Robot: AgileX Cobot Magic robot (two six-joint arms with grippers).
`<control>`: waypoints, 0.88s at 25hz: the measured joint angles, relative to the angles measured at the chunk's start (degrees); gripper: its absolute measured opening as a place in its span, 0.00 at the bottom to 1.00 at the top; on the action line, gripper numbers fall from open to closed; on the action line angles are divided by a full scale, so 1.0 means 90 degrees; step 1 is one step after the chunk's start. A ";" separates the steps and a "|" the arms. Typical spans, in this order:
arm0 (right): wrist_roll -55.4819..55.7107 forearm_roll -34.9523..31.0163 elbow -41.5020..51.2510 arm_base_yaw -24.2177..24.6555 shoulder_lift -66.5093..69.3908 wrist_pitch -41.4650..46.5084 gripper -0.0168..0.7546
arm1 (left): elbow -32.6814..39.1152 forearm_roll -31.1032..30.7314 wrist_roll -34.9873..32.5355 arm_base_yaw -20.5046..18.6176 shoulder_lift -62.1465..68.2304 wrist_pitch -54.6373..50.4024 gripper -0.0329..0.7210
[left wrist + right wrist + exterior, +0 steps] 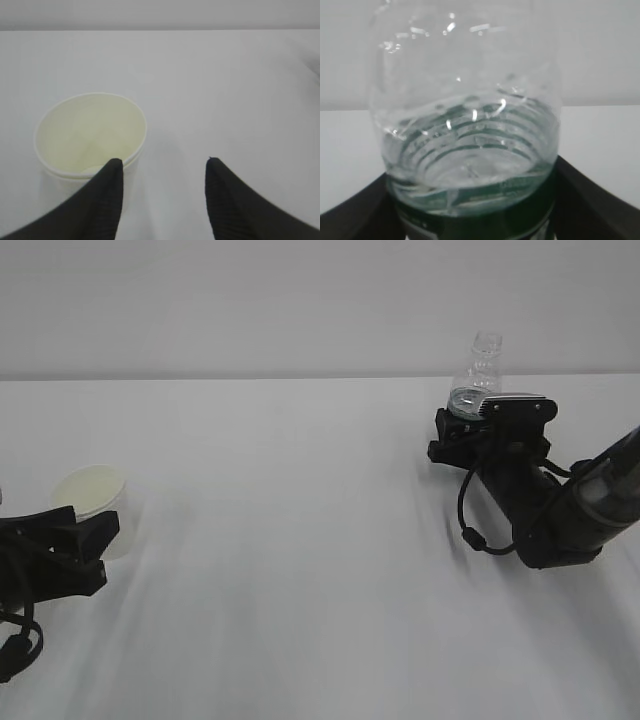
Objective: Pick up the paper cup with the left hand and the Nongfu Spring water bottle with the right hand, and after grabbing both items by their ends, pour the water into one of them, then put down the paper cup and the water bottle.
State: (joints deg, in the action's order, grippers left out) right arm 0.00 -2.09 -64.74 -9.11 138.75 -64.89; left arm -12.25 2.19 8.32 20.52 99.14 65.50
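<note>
left claw (162, 167) spread, paper cup (90, 135) off its left finger | right claw (462, 435) straddles upright Nongfu Spring water bottle (470, 150), grip unclear

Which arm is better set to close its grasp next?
Right, probably. The right gripper has its fingers on both sides of the water bottle. The left gripper sits off-centre: the paper cup is beside one finger.

Clear, green-labelled water bottle (465, 150) close up between the black claw (475, 210) fingers.
</note>
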 joint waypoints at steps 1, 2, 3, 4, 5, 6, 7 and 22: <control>0.0000 0.0000 0.0000 0.0000 0.0000 0.0000 0.74 | 0.0000 0.0000 0.0000 0.0000 0.0000 0.0000 0.54; 0.0000 0.0000 0.0000 0.0000 0.0000 0.0000 0.73 | 0.0000 0.0000 0.0000 0.0000 0.0000 0.0000 0.54; 0.0000 0.0000 0.0000 0.0000 0.0000 0.0000 0.72 | 0.0000 0.0000 0.0000 0.0000 0.0000 0.0000 0.54; 0.0000 -0.0026 0.0000 0.0000 0.0000 0.0000 0.71 | 0.0000 0.0000 0.0000 0.0000 0.0000 0.0000 0.54; 0.0000 -0.0026 0.0000 0.0000 0.0000 0.0000 0.69 | 0.0000 0.0000 0.0000 0.0000 0.0000 0.0000 0.54; 0.0000 -0.0039 0.0000 0.0000 0.0000 0.0000 0.67 | 0.0000 0.0000 0.0000 0.0000 0.0000 0.0000 0.54; 0.0000 -0.0039 0.0000 0.0000 0.0000 0.0000 0.66 | 0.0000 0.0000 0.0000 0.0000 0.0000 0.0000 0.54; -0.0034 -0.0052 0.0000 0.0000 0.0000 0.0007 0.50 | 0.0000 0.0000 0.0000 0.0000 0.0000 0.0000 0.53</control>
State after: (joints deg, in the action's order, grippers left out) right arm -0.30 -2.56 -64.74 -9.11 138.75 -64.83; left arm -12.25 2.19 8.32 20.52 99.14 65.50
